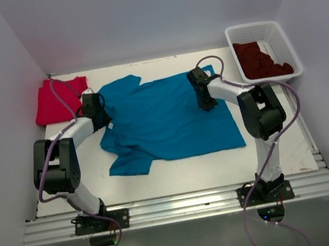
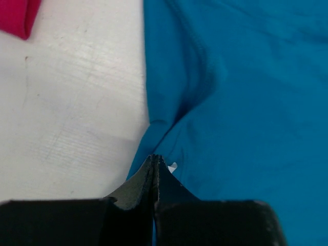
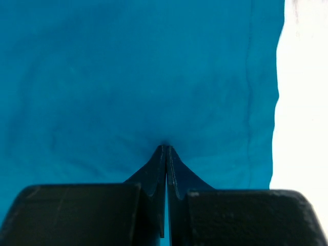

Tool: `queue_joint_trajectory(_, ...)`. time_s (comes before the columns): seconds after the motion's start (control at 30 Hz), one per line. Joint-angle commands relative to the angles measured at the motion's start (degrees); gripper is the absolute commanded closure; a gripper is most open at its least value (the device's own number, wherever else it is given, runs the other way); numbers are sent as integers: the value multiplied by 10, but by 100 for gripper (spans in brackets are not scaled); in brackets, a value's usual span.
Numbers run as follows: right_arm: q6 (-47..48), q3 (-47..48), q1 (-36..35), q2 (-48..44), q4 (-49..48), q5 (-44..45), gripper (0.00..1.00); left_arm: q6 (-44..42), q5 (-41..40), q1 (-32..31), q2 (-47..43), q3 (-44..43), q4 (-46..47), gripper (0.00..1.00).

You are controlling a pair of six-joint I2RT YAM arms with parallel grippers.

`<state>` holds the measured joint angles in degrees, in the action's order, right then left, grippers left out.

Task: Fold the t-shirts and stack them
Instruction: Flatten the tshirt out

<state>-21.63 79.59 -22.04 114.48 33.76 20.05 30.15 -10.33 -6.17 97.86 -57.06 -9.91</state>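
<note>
Teal t-shirt (image 1: 171,122) lies spread flat mid-surface (image 1: 180,174), long axis running L–R across the top view. Neck + both sleeves point toward the L side, straight hem toward the R. Near-L sleeve is rumpled; rest fairly smooth.

L pincer (image 1: 98,114) sits at the shirt's L edge, by the neck/shoulder. In its wrist view the fingers are closed tight, w/ a ridge of teal cloth drawn right up to the tips, so it reads as pinching that edge. R pincer (image 1: 205,102) is over the R part of the body, inboard of the hem, w/ bare surface off to one side in its own view. It is also closed. Cloth lies smooth at its tips, prob. just pressed, not pinched, tho that is a judgement w/ cloth this thin.

Key relation: the two pincers sit one per end, a bit far of the shirt's midline, so most of the cloth lies toward the arm bases. Each arm is nearer its own end, so no crossing is needed. A fold would likely go across the long axis.

Red t-shirt (image 1: 62,101) sits folded at far L, apart from the teal one. Maroon t-shirts (image 1: 262,60) lie in white basket (image 1: 259,25) at far R, well apart.

Writing/brands: none legible. Tiny white tab (image 2: 172,165) shows beside the L fingertips, maybe a neck label; too small to read.
</note>
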Motion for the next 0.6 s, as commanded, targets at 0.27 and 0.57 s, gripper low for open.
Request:
queue_joint_trajectory(0.27,-1,91,16,66,3,6,100,-30,114,-9,54,-46,74,100)
queue_joint_trajectory(0.57,-18,75,44,90,12,-4,100,-30,121,-30,131,-88,47,100)
